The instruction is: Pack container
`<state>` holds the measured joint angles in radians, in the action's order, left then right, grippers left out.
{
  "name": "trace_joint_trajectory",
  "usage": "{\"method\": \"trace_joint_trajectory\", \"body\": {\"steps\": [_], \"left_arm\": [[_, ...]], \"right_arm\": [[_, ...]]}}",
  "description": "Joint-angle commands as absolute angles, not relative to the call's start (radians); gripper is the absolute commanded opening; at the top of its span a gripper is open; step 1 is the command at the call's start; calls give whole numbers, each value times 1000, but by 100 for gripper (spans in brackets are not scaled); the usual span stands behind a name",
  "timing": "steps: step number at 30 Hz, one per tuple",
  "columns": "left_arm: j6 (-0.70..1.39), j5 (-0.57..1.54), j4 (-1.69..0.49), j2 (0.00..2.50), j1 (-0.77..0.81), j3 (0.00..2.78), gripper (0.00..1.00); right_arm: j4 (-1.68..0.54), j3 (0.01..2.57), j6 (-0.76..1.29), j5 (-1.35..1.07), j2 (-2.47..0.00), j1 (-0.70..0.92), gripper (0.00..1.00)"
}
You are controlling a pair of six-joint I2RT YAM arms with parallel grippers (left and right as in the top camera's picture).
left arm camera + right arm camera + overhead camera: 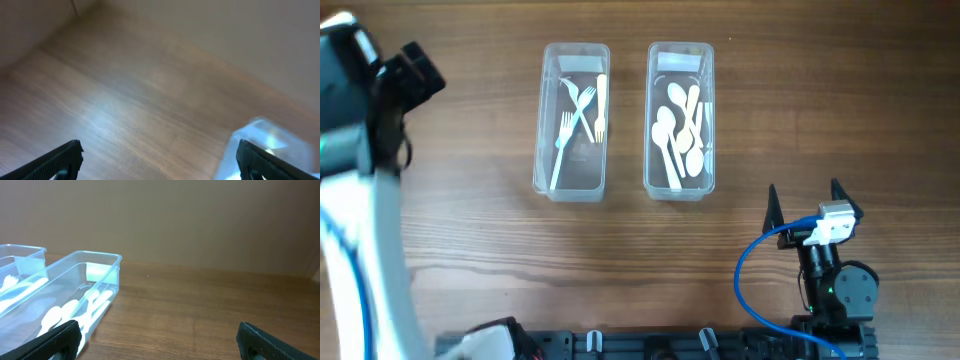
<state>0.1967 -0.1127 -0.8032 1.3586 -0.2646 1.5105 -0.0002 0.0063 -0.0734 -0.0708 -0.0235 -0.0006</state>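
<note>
Two clear plastic containers stand side by side at the back of the wooden table. The left container (572,120) holds white forks (582,108). The right container (680,118) holds several white spoons (678,130); it also shows in the right wrist view (75,295). My right gripper (803,202) is open and empty, in front and to the right of the spoon container; its fingers show in the right wrist view (157,335). My left gripper (157,155) is open and empty above bare table; a blurred corner of a container (267,137) shows at its right finger.
The left arm (370,90) reaches in at the far left, raised above the table. A blue cable (755,280) loops by the right arm's base at the front edge. The wooden table (470,240) surrounds the containers.
</note>
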Motion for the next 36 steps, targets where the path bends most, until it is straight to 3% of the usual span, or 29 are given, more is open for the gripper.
{"method": "trace_joint_trajectory", "body": {"steps": [1, 7, 11, 19, 22, 26, 36], "left_arm": [[215, -132, -882, 1091, -250, 1524, 100], [214, -133, -991, 799, -156, 1490, 100], [215, -133, -1000, 654, -124, 1328, 100], [223, -128, -527, 393, -113, 715, 100], [317, -126, -386, 327, -113, 539, 100], [459, -121, -347, 255, -113, 420, 100], [482, -93, -253, 60, -113, 194, 100]], "right_arm": [[3, 6, -79, -79, -29, 2, 100], [3, 6, -79, -79, -29, 2, 100], [3, 6, -79, -79, -29, 2, 100], [3, 6, -79, -79, -29, 2, 100], [3, 6, -79, -79, -29, 2, 100], [3, 6, -79, -79, -29, 2, 100], [3, 6, -78, -79, -29, 2, 100]]}}
